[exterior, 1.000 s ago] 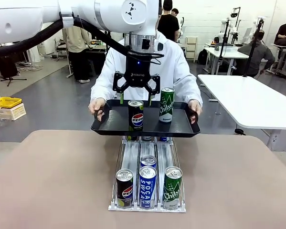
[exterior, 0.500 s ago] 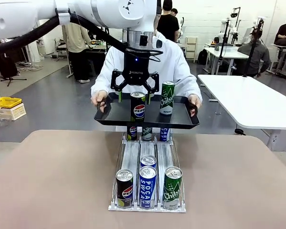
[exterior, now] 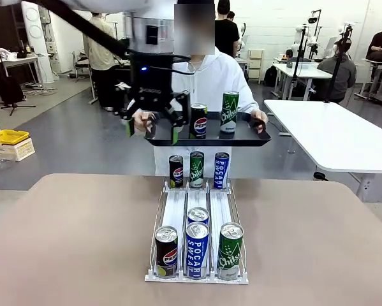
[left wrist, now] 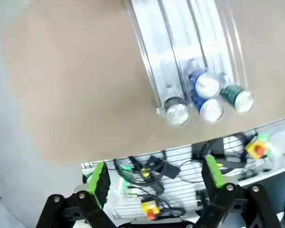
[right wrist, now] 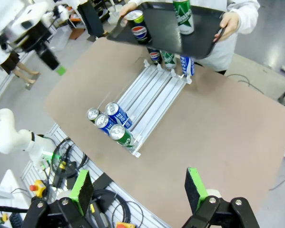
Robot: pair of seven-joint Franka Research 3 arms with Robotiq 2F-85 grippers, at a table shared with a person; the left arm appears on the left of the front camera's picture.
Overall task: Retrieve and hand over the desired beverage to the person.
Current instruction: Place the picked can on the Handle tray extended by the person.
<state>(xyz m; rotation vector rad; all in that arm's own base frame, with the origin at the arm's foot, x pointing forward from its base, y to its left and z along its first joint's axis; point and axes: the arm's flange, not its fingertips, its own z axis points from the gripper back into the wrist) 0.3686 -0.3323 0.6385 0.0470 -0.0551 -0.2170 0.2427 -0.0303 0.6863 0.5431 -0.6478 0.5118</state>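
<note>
Pepsi can [exterior: 198, 121] stands on tray [exterior: 242, 138] the person [exterior: 213, 83] holds, at 12 o'clock beyond the surface [exterior: 82, 236]. I judge it light, rigid, slick; grip mid-body. Left end effector [exterior: 151, 129] wide, empty, just beside it; right end effector [right wrist: 139, 190] wide too.

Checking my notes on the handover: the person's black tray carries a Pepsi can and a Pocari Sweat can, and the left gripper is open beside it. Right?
Not quite. In the front view, the black tray holds a Pepsi can and a green Chilsung can, not a Pocari Sweat. The rest stands: the person holds the tray and the left gripper is open beside it.
</note>
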